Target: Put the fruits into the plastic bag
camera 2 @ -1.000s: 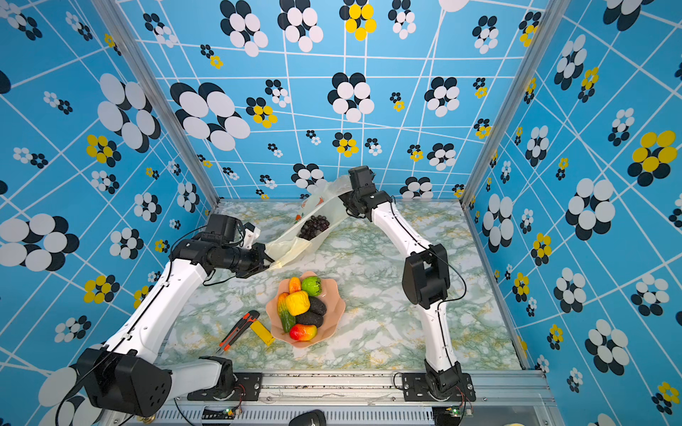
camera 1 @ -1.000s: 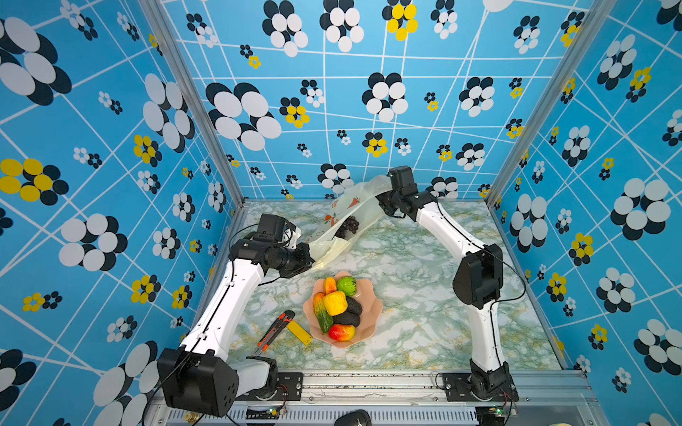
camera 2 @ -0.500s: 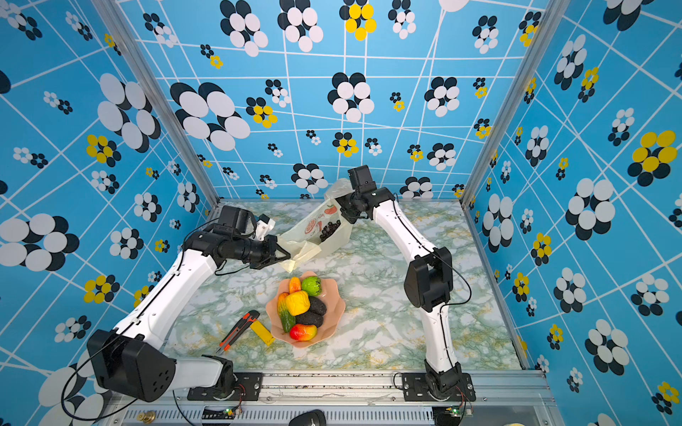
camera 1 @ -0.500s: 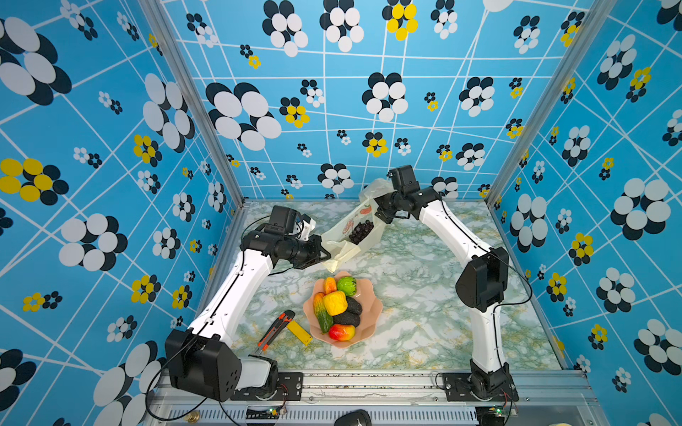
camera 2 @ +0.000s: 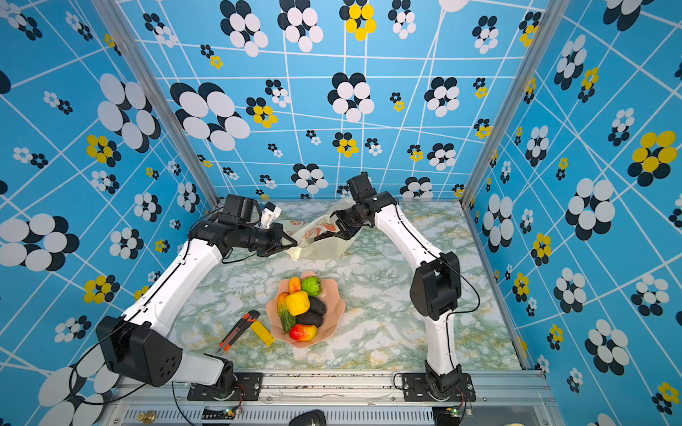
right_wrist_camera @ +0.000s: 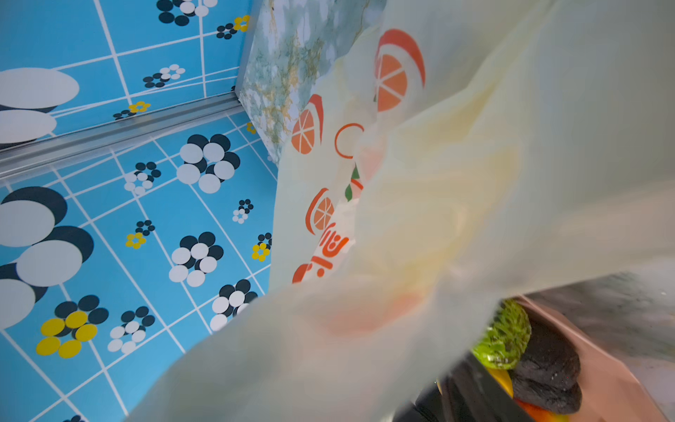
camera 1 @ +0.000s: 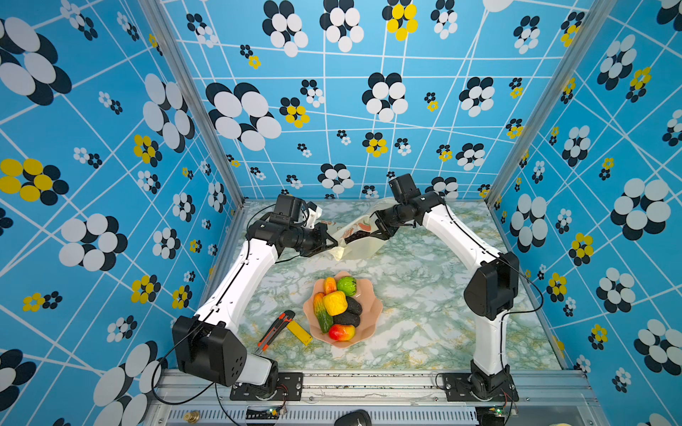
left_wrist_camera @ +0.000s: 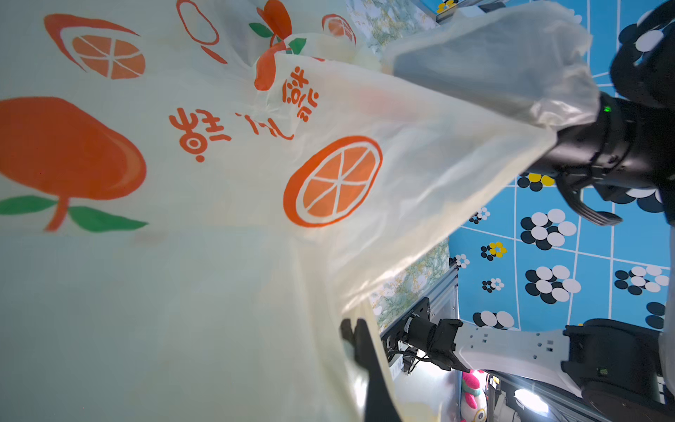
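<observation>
Holding the plastic bag (camera 1: pixel 360 246) at the back of the marble table (camera 1: pixel 424 332), you have the left gripper (camera 1: pixel 331 244) clenched on the bag's near edge. The right gripper (camera 1: pixel 379 230) is at the far edge with film draped over it. In the left wrist view one finger (left_wrist_camera: pixel 588 215) hangs bare, so I cannot tell whether it has a grip. Only the dark grapes are bagged. The green round one (camera 1: pixel 346 286), the yellow lumpy one (camera 1: pixel 335 302), the black ovals (camera 1: pixel 352 308) and the mango (camera 1: pixel 341 332) sit heaped in the pink scalloped bowl (camera 1: pixel 373 313), well apart from the bag. Risks, as I judge them: the film is thin and slick, so it may slide out of a one-sided pinch and the mouth would then fold shut. Pulling the arms apart could tear it. The right wrist camera is mostly blinded by film, so don't trust it for aiming. Keep clear of the utility knife (camera 1: pixel 275 328) and the yellow block (camera 1: pixel 299 332). Writing: the bag has orange Chinese characters (left_wrist_camera: pixel 204 135), seen turned and unreadable to me, plus orange-slice prints (left_wrist_camera: pixel 332 181). No brand is seen.
</observation>
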